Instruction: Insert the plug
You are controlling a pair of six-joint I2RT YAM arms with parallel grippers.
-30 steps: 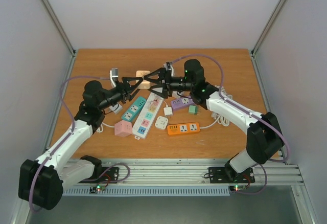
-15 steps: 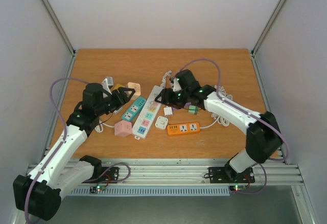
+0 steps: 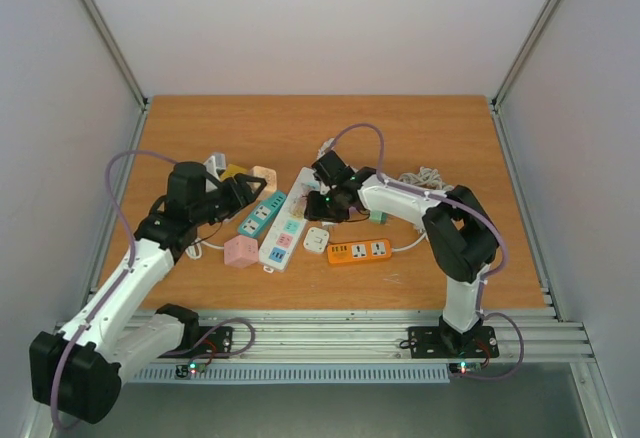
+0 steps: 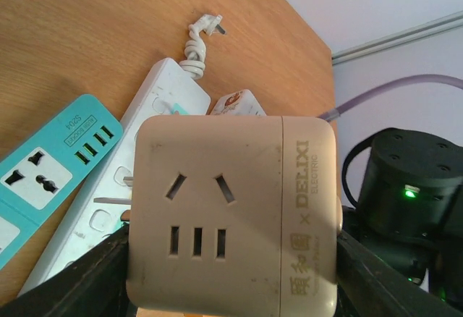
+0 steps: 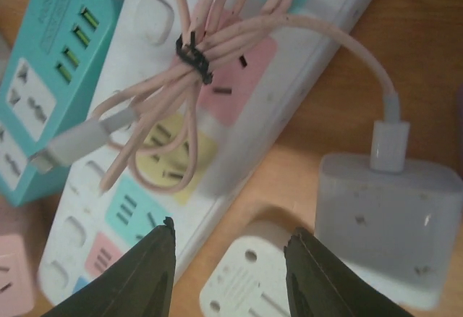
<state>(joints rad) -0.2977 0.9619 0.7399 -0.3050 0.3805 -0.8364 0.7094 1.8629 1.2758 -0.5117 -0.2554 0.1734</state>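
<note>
Left fingers (image 4: 79, 288) clamping beige socket cube (image 4: 231, 208), wooden table (image 3: 300, 123), white walls (image 3: 320, 18)

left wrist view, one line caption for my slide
Left hand grips a beige socket cube, teal power strip and white power strip behind it on the wooden table.

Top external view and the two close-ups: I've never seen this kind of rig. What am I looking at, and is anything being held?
Two robot arms are bolted at the near edge of a wooden table. The wide picture looks down from above and behind them. Each close-up comes from a camera on one wrist. On the table lie a teal strip, a white strip, an orange strip and a pink cube. The left end effector grips a beige cube socket. The right end effector hovers open and empty above a bundled pink cable and a white charger.
</note>
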